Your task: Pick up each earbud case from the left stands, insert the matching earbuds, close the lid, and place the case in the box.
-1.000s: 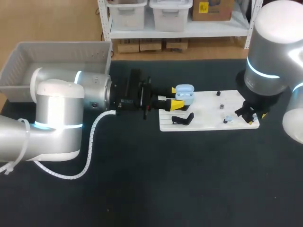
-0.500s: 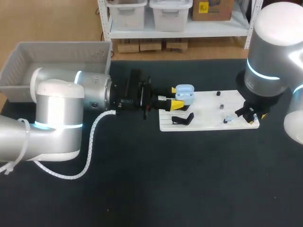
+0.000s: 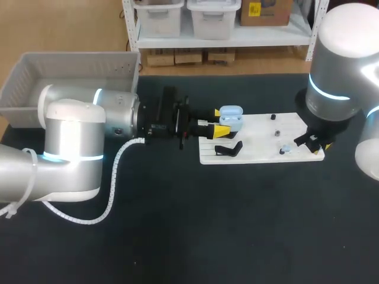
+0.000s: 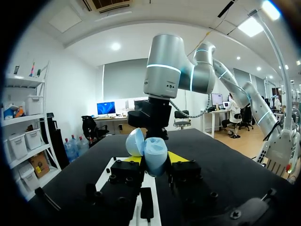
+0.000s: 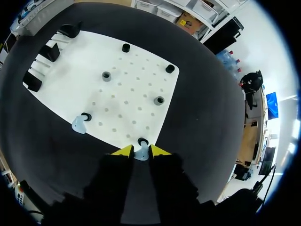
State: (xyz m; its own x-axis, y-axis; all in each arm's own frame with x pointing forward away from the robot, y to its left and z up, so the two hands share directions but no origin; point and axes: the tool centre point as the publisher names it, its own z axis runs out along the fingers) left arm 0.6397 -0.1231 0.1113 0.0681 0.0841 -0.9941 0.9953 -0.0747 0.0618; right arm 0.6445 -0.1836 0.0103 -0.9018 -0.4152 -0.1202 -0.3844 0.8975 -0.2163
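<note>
Currently the left end effector (image 4: 155,158) grips the open light-blue earbud case (image 4: 152,149) from 2 sides, at the left end of the white board (image 3: 260,142) on the dark bench (image 3: 177,236). At the board's near right corner the right end effector (image 5: 140,151) is narrow, its yellow tips closed on 1 pale earbud (image 5: 140,154) by a black holder (image 5: 141,141). Another earbud (image 5: 79,125) lies a little to the left. The gray box (image 3: 71,65) stands far left.
</note>
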